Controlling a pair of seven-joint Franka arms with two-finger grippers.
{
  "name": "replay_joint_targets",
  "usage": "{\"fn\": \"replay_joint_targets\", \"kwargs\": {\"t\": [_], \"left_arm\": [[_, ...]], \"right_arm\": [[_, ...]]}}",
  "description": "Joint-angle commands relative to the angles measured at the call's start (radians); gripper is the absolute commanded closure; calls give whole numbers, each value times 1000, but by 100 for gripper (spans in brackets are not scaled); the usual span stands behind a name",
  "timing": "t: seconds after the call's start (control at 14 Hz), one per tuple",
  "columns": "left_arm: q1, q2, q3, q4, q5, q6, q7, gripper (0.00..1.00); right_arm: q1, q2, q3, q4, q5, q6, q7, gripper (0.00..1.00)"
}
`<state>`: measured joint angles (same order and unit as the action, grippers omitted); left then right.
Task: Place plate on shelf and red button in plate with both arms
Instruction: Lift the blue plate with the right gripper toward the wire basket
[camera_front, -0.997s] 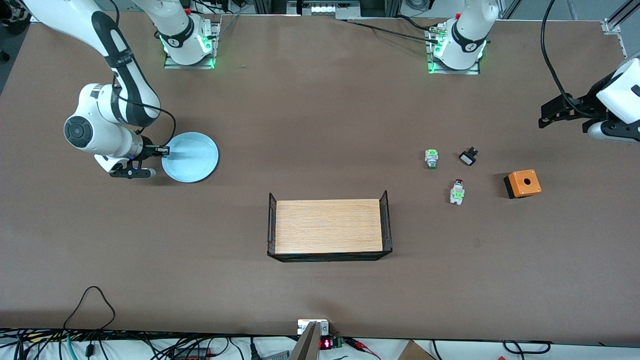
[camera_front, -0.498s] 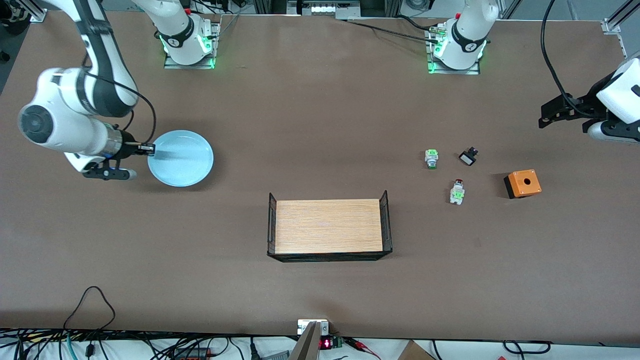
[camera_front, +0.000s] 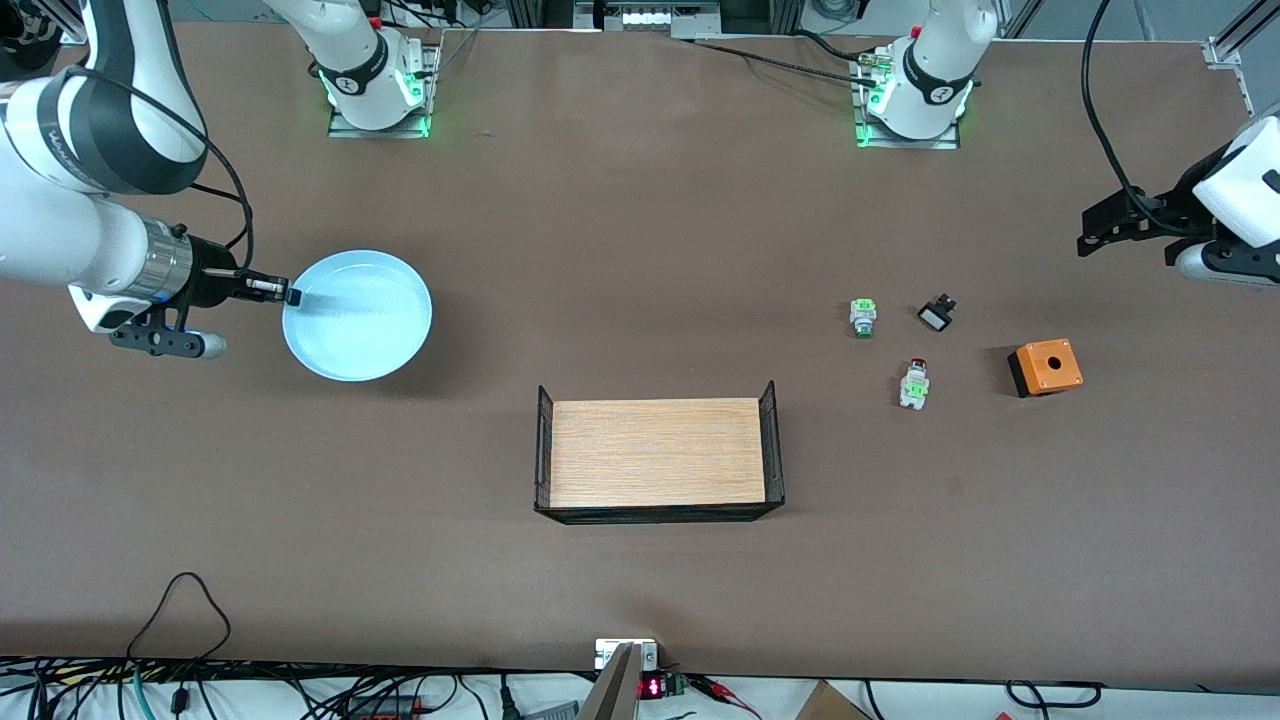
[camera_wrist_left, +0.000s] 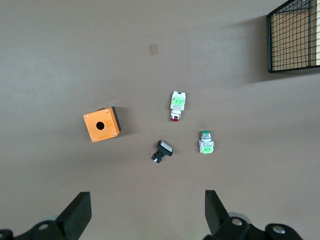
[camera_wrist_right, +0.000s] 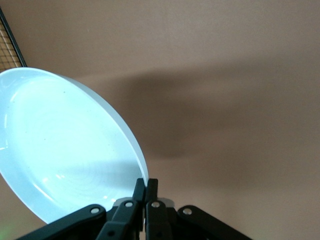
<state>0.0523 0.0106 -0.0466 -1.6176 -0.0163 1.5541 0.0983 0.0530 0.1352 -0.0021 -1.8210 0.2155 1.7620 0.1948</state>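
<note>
One plate (camera_front: 360, 320): round, pale blue, raised rim | right gripper (camera_front: 290, 296) pinching rim

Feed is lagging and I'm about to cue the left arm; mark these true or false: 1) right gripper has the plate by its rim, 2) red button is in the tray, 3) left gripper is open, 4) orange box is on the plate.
1) The right gripper grips the plate by its rim: true.
2) The red button lies in the wooden tray: false, it lies on the table beside it.
3) The left gripper is open, holding nothing: true.
4) The orange box sits on the plate: false, it is on the table.
</note>
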Motion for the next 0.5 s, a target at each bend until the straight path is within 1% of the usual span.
{"fn": "replay_joint_targets", "kwargs": {"t": [0.0, 0.14, 0.21, 0.36, 0.43], "left_arm": [[4, 15, -2, 32, -17, -17, 8, 0], [4, 15, -2, 32, -17, -17, 8, 0], [4, 15, -2, 32, -17, -17, 8, 0], [4, 15, -2, 32, -17, -17, 8, 0], [4, 15, -2, 32, -17, -17, 8, 0]], "right_arm": [[57, 11, 7, 87, 16, -59, 145, 100], [105, 15, 7, 133, 16, -84, 249, 100], [126, 17, 7, 147, 33, -85, 302, 100], [151, 24, 7, 176, 122, -85, 427, 100], [165, 33, 8, 193, 133, -85, 468, 100]]}}
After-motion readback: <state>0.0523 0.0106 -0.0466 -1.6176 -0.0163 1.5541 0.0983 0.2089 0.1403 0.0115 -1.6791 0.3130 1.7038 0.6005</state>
